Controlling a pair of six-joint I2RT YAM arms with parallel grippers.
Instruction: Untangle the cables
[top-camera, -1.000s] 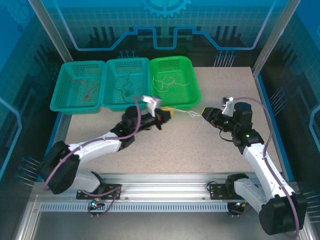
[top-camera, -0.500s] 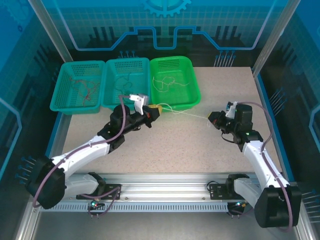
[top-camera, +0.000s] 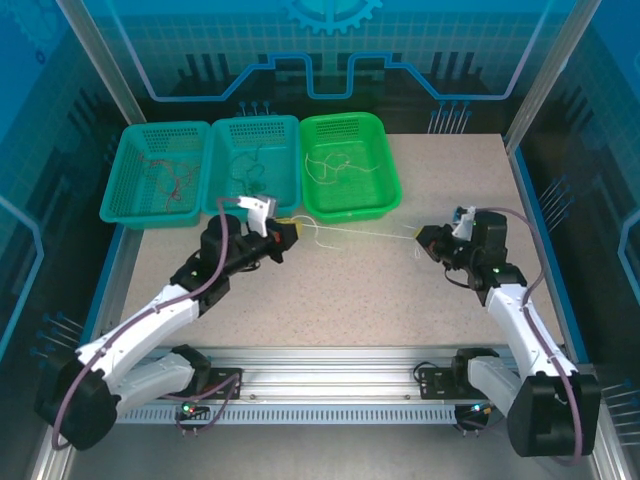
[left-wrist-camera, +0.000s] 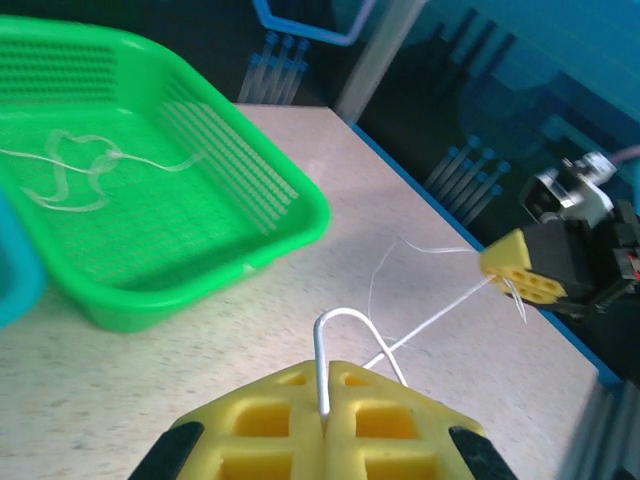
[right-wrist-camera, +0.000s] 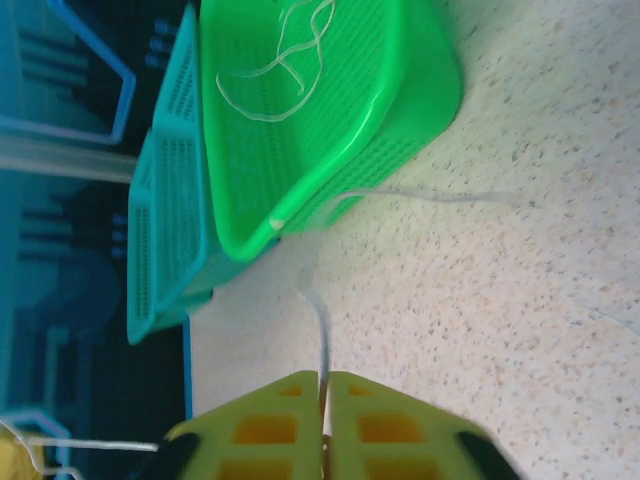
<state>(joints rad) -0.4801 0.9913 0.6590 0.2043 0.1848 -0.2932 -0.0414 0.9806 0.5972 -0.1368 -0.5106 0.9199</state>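
Both left tool (top-camera: 289, 224) and right tool (top-camera: 420, 236) clamped tight on taut pale cable (top-camera: 355, 232)

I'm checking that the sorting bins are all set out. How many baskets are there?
3. A teal basket at the far left, a second teal basket beside it in the middle, and a bright green basket on the right. None seem hidden.

No writing, label, brand or number can be read on the baskets (top-camera: 342, 117), arms (top-camera: 150, 320) or table (top-camera: 380, 290).
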